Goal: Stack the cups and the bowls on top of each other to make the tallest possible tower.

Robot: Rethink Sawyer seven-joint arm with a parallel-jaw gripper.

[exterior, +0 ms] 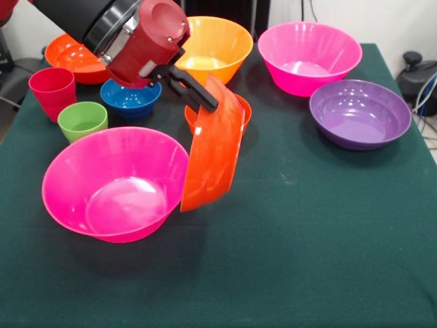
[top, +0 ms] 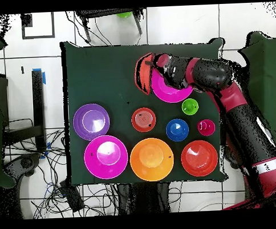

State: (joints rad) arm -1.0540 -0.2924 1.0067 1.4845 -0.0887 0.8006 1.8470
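Red-orange bowl (exterior: 213, 147) hangs on edge, pinched by the claw (exterior: 205, 101), hiding the small bowl (exterior: 192, 117) behind.

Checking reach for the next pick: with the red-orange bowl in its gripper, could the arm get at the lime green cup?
Probably not yet: the gripper is shut on the red-orange bowl. The green cup itself stands uncovered beside the magenta bowl.

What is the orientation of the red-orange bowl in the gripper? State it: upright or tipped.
Tipped. The red-orange bowl hangs nearly on edge from the gripper, shut on its rim, beside the large magenta bowl.
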